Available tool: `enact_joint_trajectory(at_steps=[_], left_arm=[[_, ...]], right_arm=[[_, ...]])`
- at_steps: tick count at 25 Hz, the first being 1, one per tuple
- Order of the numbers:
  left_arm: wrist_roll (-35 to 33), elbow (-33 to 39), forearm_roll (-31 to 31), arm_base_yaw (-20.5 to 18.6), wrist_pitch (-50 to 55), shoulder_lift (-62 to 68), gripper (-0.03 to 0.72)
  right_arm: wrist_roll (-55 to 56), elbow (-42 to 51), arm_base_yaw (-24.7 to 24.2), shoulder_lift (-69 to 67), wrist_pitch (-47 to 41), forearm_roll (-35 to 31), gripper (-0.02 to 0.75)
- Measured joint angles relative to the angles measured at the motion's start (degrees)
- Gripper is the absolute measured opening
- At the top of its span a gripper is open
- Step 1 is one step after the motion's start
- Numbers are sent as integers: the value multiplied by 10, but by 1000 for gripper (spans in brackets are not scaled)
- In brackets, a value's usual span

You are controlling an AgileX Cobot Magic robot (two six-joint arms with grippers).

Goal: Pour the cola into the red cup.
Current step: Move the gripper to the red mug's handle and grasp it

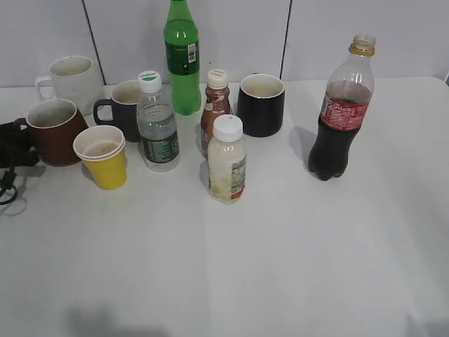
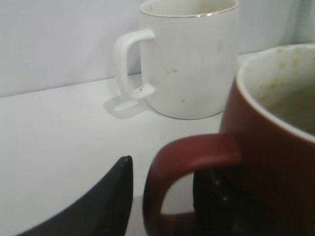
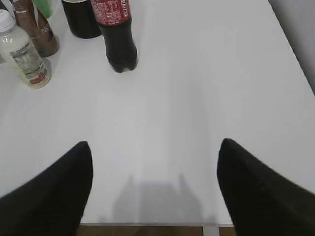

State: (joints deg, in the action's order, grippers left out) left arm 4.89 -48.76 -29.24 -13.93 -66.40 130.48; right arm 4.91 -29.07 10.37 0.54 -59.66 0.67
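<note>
The cola bottle [image 1: 343,112] stands uncapped at the right of the table, dark liquid in its lower part; it also shows in the right wrist view [image 3: 117,34]. The red cup [image 1: 53,132] sits at the far left, pale inside, empty. In the left wrist view the red cup [image 2: 275,162] is close up. My left gripper [image 2: 167,169] is open around its handle, one finger outside and one through the loop, with a small gap. It shows as a black shape in the exterior view [image 1: 17,144]. My right gripper [image 3: 155,147] is open wide and empty over the table's front edge, well short of the cola.
A white mug [image 1: 70,81] stands behind the red cup. Next to the cup are a yellow paper cup [image 1: 104,156], a dark mug [image 1: 123,105] and a water bottle [image 1: 156,123]. A green bottle [image 1: 182,56], brown bottle [image 1: 215,105], white bottle [image 1: 227,161] and black mug [image 1: 261,104] crowd the middle.
</note>
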Motion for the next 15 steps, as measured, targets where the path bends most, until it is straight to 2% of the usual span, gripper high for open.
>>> enact_joint_trajectory(at_steps=[2, 4, 5, 7, 8, 15], left_arm=[[0, -11, 1, 3, 1, 7, 316], [0, -21, -1, 5, 2, 15, 275], [0, -23, -1, 6, 2, 17, 237], [0, -26, -2, 9, 1, 18, 98], [0, -26, -4, 9, -1, 18, 59], [-8, 10, -10, 6, 21, -47, 53]], right_arm=[[0, 0, 0, 0, 0, 0, 590], [0, 0, 0, 0, 0, 0, 589], [0, 0, 0, 0, 0, 0, 589], [0, 0, 0, 0, 0, 0, 589], [0, 0, 0, 0, 0, 0, 589], [-20, -4, 0, -5, 11, -26, 589]])
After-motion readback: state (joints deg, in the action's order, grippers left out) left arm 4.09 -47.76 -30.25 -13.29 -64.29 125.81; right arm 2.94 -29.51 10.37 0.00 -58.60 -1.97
